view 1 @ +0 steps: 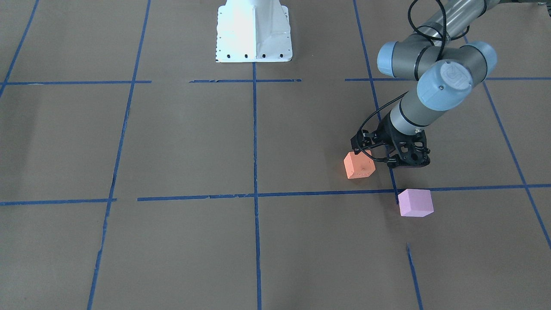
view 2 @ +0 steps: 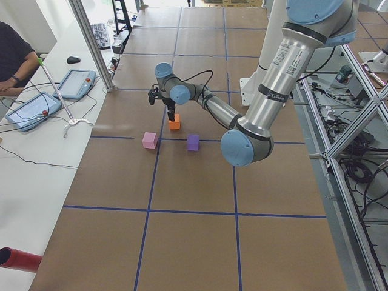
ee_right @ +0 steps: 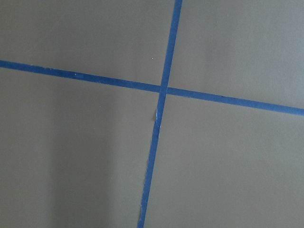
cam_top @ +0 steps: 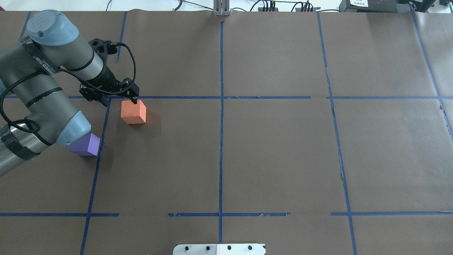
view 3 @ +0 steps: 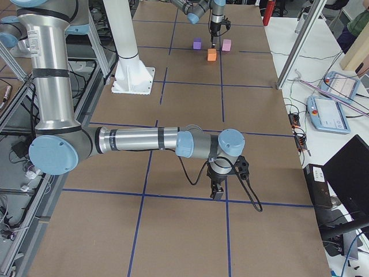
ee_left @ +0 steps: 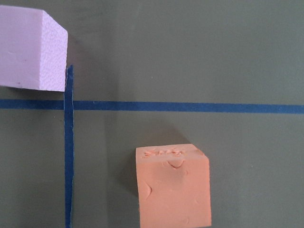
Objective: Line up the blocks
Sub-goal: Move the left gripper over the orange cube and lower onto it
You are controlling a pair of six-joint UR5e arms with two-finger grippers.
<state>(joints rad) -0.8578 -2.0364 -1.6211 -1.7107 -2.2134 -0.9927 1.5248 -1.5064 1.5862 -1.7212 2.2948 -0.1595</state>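
Brown paper tabletop [cam_top: 276, 159], blue tape grid [cam_top: 221, 141] (an operator [view 2: 15, 57], perhaps seated, alongside).

- Matt, dented foam on the orange block [ee_left: 173, 187].
- Grainy matt foam on the pink block [ee_left: 28, 47].
- Smooth matt brown paper on the table [cam_top: 276, 159], with blue tape [cam_top: 221, 141].

On worktop [cam_top: 269, 159], left part: near block [cam_top: 85, 146] closest to robot; far block [view 1: 415, 202] farthest, just beside tape crossing [ee_left: 69, 104]; mid block [cam_top: 133, 112] between them in depth, offset toward worktop centre. Left end effector [cam_top: 120, 102] just beside mid block, at its far-left edge. Right end effector [view 3: 218, 193] well apart, over second crossing [ee_right: 163, 89] at right end.
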